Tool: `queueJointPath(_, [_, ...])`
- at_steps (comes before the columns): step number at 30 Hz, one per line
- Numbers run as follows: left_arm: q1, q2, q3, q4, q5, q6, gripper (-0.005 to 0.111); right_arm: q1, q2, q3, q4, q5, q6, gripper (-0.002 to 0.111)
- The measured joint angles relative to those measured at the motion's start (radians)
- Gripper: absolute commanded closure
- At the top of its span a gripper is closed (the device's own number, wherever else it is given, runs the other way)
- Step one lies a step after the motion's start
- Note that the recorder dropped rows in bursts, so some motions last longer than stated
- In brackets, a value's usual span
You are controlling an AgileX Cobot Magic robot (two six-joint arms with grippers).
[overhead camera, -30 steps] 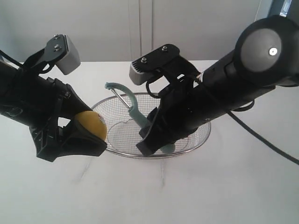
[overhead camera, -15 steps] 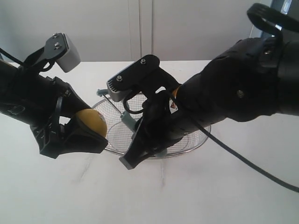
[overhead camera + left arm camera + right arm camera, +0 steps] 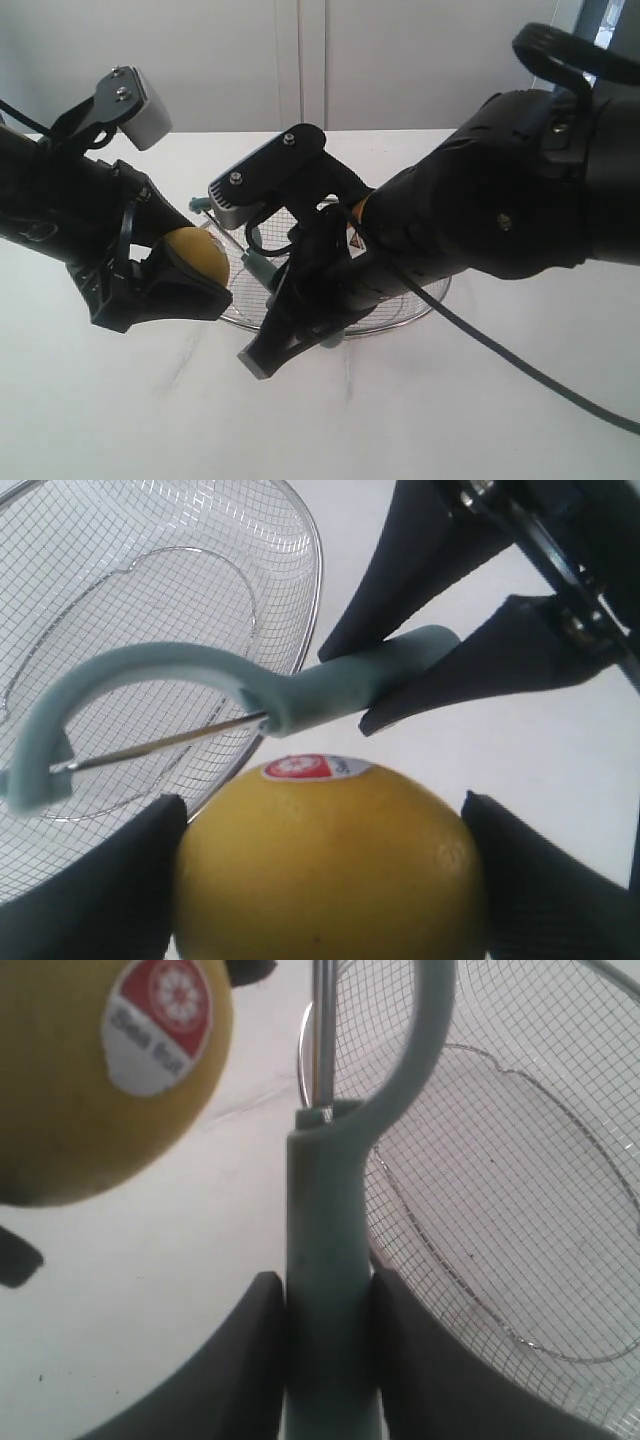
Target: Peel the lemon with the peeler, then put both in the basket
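Right hand [image 3: 327, 1285], clamped on peeler [image 3: 330, 685], edged slightly closer to lemon [image 3: 330, 880], gripped mid-air in left hand [image 3: 320, 815]. Lemon looked firm, slick-skinned; hold across sides.

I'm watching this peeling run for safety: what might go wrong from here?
1. The smooth round yellow lemon is pinched only at its sides by the left gripper; cutting pressure might roll it or pop it out.
2. The right gripper holds the slim teal plastic peeler by its handle, so it may twist once it bites.
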Motion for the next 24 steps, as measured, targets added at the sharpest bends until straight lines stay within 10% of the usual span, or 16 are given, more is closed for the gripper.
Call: queueJointPath(24, [0.0, 0.018, 0.0, 0.0, -0.05, -0.02, 0.107, 0.0, -0.018, 0.0, 0.0, -0.01, 0.007, 0.108])
